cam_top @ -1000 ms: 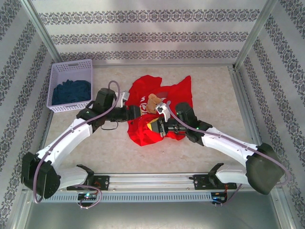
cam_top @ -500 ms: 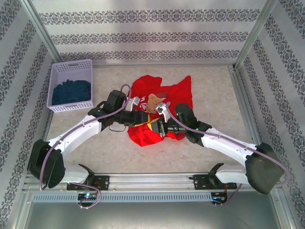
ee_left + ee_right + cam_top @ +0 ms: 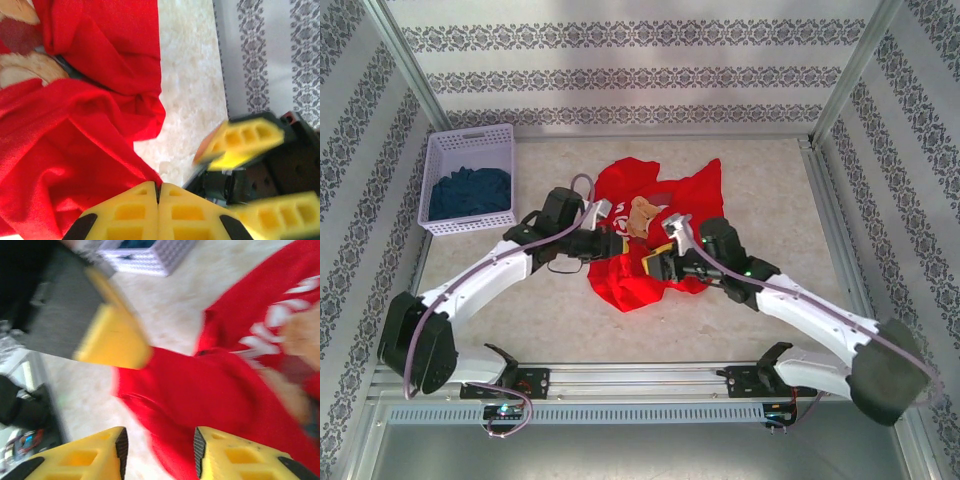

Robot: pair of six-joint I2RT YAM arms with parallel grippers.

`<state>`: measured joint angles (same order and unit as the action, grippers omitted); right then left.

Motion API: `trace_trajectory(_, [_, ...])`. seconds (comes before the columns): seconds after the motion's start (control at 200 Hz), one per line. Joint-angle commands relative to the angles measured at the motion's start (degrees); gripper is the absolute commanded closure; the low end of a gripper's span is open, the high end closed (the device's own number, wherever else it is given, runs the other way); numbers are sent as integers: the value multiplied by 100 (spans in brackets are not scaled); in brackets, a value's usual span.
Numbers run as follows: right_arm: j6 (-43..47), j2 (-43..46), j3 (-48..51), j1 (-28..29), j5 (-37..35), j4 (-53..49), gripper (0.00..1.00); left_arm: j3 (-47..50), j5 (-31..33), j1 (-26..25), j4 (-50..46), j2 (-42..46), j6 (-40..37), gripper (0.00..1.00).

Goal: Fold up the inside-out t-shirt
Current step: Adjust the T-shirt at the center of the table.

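The inside-out t-shirt [image 3: 692,192] is bright red and lies crumpled mid-table, with a white and tan print [image 3: 640,214] showing. My left gripper [image 3: 620,244] reaches in from the left. Its yellow fingers [image 3: 135,210] are pressed together, with an edge of the red cloth [image 3: 75,150] pinched at their tips. My right gripper [image 3: 160,446] stands open just above the shirt's near fold [image 3: 210,390], nothing gripped between its pads. In the top view it [image 3: 656,263] faces the left gripper closely over the shirt's lower part.
A white basket [image 3: 470,136] holding dark blue cloth [image 3: 470,190] stands at the back left. Patterned walls and metal posts ring the table. Bare tabletop [image 3: 770,200] spreads to the right of the shirt and in front of it.
The left gripper has closed on the shirt's edge. The right gripper has opened, let go of the cloth, and drawn back slightly to the right.
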<state>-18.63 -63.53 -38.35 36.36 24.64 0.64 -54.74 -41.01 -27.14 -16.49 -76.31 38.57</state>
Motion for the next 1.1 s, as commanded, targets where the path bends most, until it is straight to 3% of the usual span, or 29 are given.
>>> trace_trajectory(0.0, [76,109,5,-124,-1314,-1141,55,254,199,171,-11,360,-177,100])
trace_trajectory(0.145, [219,-583,-252,260,-2044,-1345,53,343,178,178,23,382,-109,100])
trace_trajectory(0.335, [501,-1805,-789,548,-2436,-1091,52,290,188,177,-118,500,-220,100])
trace_trajectory(0.365, [566,-1969,-885,550,-2517,-1087,57,279,207,182,-170,530,-268,100])
trace_trajectory(0.445, [746,-2140,-1147,525,-2649,-1288,84,238,400,194,-427,637,-462,100])
trace_trajectory(0.495, [878,-1970,-1213,496,-2591,-1475,93,172,610,215,-664,758,-652,100])
trace_trajectory(0.56, [984,-1541,-1211,362,-2177,-1707,99,47,982,257,-943,999,-972,100])
trace_trajectory(0.685, [1026,-504,-1093,-261,-422,-1964,100,-125,1526,316,-929,1597,-1378,100])
trace_trajectory(0.774, [849,-27,-1017,-876,795,-2007,100,-173,1560,326,-704,1913,-1497,100])
trace_trajectory(0.894, [668,18,-951,-1474,1571,-2030,100,-231,1344,336,-706,2027,-1617,100])
trace_trajectory(1.004, [425,-460,-1046,-1566,1033,-2227,98,-114,496,340,-449,1918,-1541,100])
trace_trajectory(1.094, [206,-959,-1334,-1403,-309,-2750,89,81,-225,331,51,1776,-1225,100])
